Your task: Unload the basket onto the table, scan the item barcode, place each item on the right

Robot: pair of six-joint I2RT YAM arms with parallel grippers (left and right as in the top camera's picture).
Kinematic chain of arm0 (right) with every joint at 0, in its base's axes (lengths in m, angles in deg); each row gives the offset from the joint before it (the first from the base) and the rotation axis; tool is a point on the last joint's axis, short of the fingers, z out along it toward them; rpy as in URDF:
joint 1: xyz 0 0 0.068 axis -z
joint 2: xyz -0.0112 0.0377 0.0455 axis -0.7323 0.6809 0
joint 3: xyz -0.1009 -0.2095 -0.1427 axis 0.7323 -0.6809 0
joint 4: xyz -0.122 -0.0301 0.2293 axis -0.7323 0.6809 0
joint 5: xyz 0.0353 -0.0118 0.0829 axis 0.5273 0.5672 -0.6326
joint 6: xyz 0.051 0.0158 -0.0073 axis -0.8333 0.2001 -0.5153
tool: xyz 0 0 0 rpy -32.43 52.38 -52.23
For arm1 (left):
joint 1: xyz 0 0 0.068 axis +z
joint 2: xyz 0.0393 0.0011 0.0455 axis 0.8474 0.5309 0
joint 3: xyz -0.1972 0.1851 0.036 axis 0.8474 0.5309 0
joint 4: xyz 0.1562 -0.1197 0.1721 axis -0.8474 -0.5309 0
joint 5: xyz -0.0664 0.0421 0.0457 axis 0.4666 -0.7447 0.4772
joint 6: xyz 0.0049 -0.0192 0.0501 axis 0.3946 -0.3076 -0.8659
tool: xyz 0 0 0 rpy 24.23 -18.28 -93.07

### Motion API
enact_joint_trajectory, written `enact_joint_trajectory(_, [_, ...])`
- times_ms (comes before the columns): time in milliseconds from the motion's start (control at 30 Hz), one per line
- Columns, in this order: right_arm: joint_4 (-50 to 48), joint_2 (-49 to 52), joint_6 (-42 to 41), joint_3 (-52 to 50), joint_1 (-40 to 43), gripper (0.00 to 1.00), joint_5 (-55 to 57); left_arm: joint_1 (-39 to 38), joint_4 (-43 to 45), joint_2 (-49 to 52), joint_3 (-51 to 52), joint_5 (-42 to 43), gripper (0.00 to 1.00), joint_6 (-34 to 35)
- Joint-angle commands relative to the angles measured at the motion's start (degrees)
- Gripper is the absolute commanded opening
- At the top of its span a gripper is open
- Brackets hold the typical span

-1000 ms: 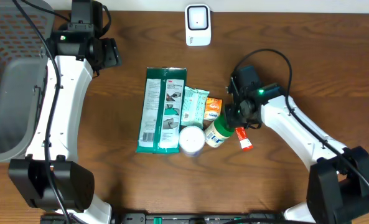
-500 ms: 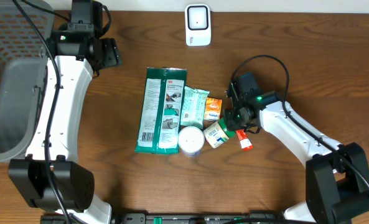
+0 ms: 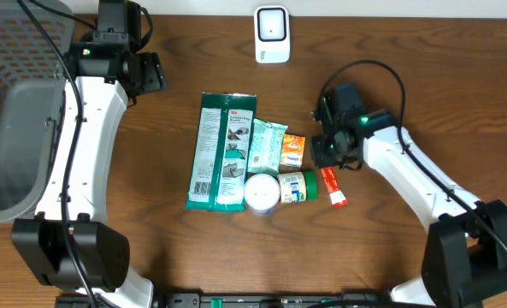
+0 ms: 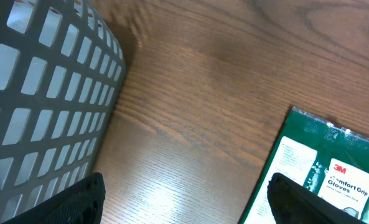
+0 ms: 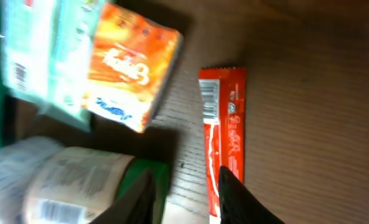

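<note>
Both empty: left hand (image 4: pixel 184 202) gapes wide, right hand (image 5: pixel 184 180) slightly parted above a flat glossy red wrapper (image 5: pixel 224 124).

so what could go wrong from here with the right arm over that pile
The bottle lies on its side beside the white jar, so it may roll when touched. The red bar and orange packet sit close by the open right gripper; a grab could catch the wrong item.
</note>
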Motion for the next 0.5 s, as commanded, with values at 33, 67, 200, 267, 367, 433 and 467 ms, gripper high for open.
enact_joint_trajectory(33, [2.3,0.0,1.2,4.5,0.7,0.24,-4.8,0.0,-0.2,0.3,-0.1,-0.5,0.83,-0.3])
enact_joint_trajectory(67, [2.3,0.0,1.0,4.8,0.7,0.25,-6.2,0.0,-0.2,0.3,-0.1,-0.5,0.83,-0.3])
enact_joint_trajectory(200, [2.3,0.0,1.0,4.8,0.7,0.31,-10.3,0.0,-0.2,0.3,-0.1,-0.5,0.83,-0.3])
enact_joint_trajectory(267, [2.6,0.0,1.0,4.8,0.7,0.31,-11.5,0.0,-0.2,0.3,-0.1,-0.5,0.83,-0.3])
enact_joint_trajectory(367, [2.2,0.0,1.0,4.8,0.5,0.32,-17.5,0.0,-0.2,0.3,-0.1,-0.5,0.83,-0.3])
enact_joint_trajectory(433, [1.0,0.0,1.0,4.7,-0.1,0.31,-21.0,0.0,-0.2,0.3,-0.1,-0.5,0.83,-0.3])
enact_joint_trajectory(467, [0.6,0.0,1.0,4.7,-0.6,0.29,-21.7,0.0,-0.2,0.3,-0.1,-0.5,0.83,-0.3])
